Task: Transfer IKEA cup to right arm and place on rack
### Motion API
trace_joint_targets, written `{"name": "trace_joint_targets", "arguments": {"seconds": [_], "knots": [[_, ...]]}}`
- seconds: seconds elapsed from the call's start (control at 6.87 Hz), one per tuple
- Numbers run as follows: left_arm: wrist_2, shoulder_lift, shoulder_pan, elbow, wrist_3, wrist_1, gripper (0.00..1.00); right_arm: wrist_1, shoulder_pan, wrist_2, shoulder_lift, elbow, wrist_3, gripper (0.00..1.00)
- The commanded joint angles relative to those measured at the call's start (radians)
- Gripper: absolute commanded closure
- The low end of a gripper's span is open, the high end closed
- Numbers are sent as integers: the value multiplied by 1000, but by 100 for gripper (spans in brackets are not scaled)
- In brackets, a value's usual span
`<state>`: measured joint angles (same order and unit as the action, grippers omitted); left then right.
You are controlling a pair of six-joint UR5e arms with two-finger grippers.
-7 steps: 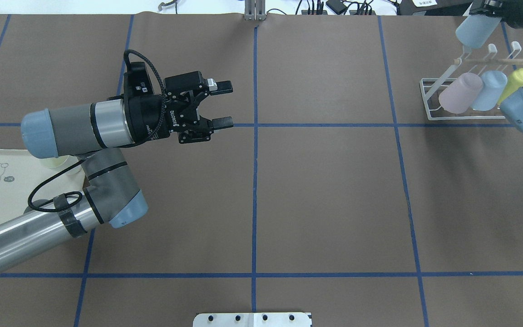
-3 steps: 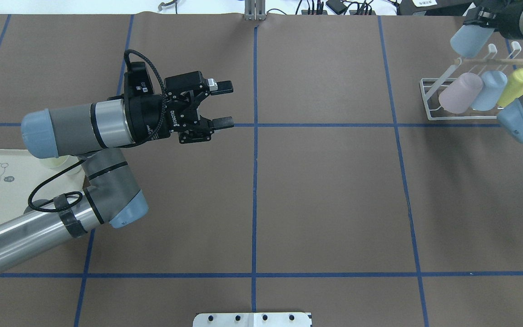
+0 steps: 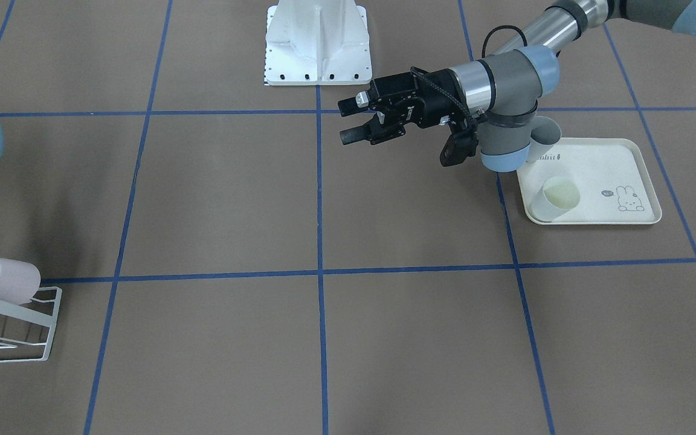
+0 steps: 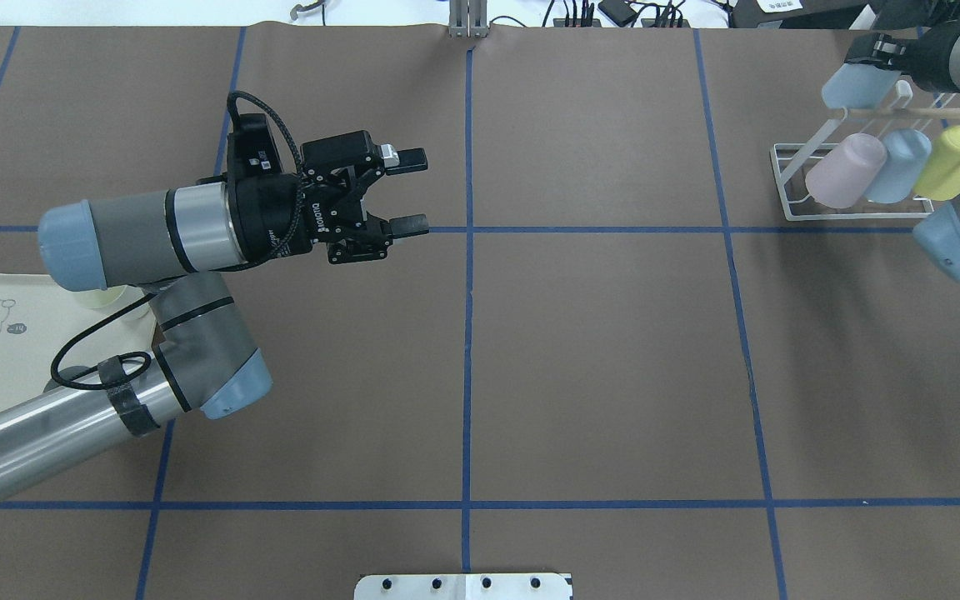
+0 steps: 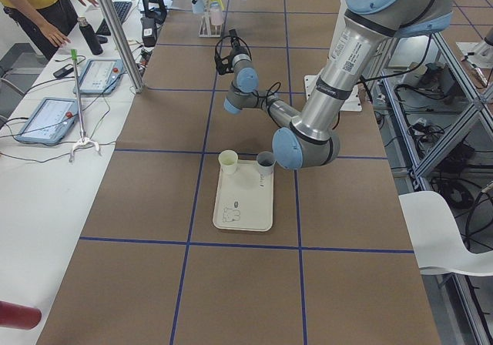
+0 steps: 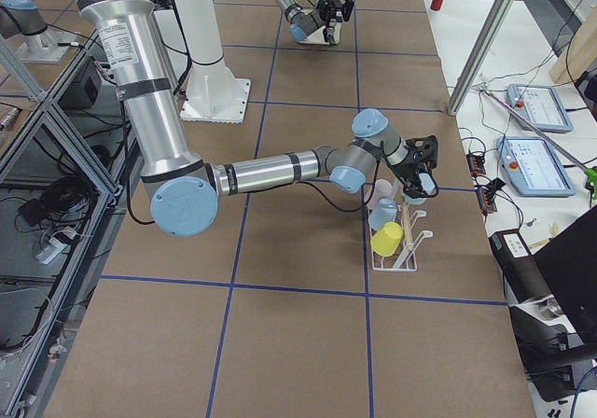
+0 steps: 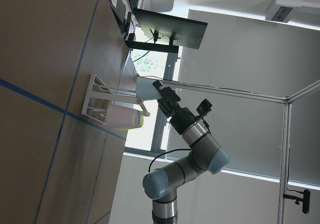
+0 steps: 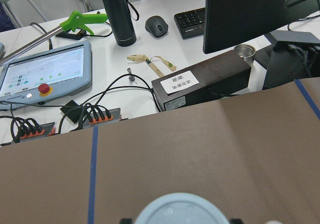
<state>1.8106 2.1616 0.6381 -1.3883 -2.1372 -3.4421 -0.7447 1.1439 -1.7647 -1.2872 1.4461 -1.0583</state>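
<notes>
IKEA cup [image 4: 859,83], pale blue, is in the overhead view's upper right corner, clamped in the right gripper [image 4: 873,57]. Over the last second it has dropped toward the rack [image 4: 847,217] (handover evidently done), so release looks close. The left gripper [image 4: 407,190] hangs spread and empty, centre-left.

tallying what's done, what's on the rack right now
The rack carries a pink cup, a light blue cup and a yellow cup. The right gripper holds a second light blue cup at the far prongs; whether it sits on one is covered.
</notes>
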Motion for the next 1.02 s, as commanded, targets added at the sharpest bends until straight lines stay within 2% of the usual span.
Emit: {"name": "trace_joint_targets", "arguments": {"seconds": [0.0, 0.15, 0.29, 0.58, 0.73, 0.87], "knots": [[0, 0, 2, -5, 0, 0, 0, 1, -6, 17, -9, 2, 0, 1], [0, -3, 6, -5, 3, 0, 0, 1, -6, 14, -23, 13, 1, 0], [19, -9, 50, -8, 125, 3, 0, -1, -6, 17, -33, 42, 1, 0], [55, -54, 105, -9, 645, 186, 0, -27, -3, 11, -47, 127, 6, 0], [56, -95, 142, -11, 869, 260, 0, -47, -6, 10, -84, 198, 0, 0], [93, -121, 220, -11, 1013, 330, 0, -68, -9, -8, -163, 315, -6, 0]]}}
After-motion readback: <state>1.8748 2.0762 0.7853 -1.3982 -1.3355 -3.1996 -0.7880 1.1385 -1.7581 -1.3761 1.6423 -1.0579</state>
